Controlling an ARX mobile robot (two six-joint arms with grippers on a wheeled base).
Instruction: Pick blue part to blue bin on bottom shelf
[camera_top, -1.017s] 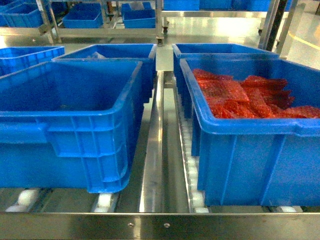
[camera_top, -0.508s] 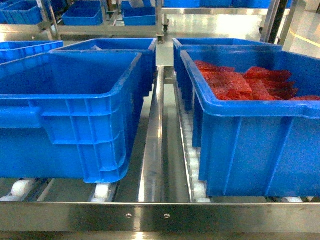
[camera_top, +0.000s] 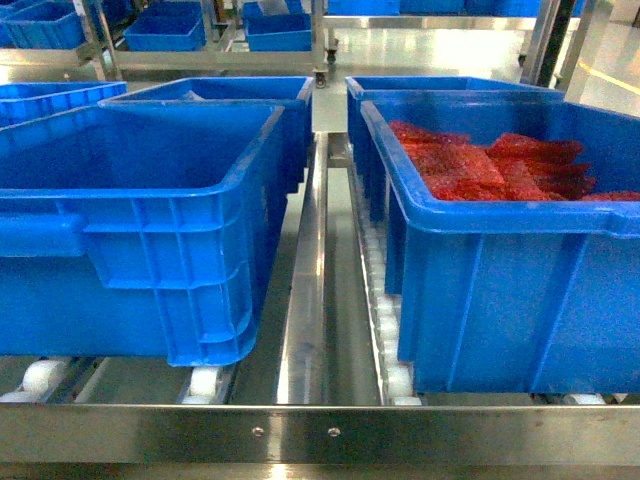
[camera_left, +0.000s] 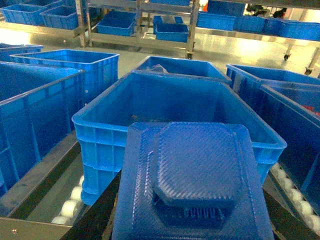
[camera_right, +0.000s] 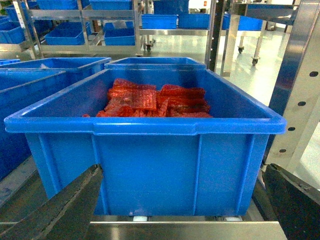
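Note:
The blue part (camera_left: 195, 165), a dark blue blocky piece with a raised octagonal face, fills the lower middle of the left wrist view. My left gripper (camera_left: 194, 227) is shut on it, its dark fingers (camera_left: 100, 217) showing at the sides. Just ahead stands the blue bin (camera_left: 100, 117), plain inside, on the bottom shelf (camera_top: 310, 432); in the head view the blue bin (camera_top: 150, 200) is at the left. My right gripper (camera_right: 180, 202) is open in front of the crate of red packets (camera_right: 150, 97). Neither gripper shows in the head view.
The crate with red bubble-wrap packets (camera_top: 500, 165) stands right of the steel centre rail (camera_top: 305, 300). More blue crates (camera_top: 230, 95) sit behind and to the left. White rollers (camera_top: 205, 380) run under the crates. A perforated steel post (camera_right: 300, 75) rises at the right.
The head view has dropped lower since a second ago, so the crates' near walls loom larger and their insides show less. Nothing has shifted in the last half second.

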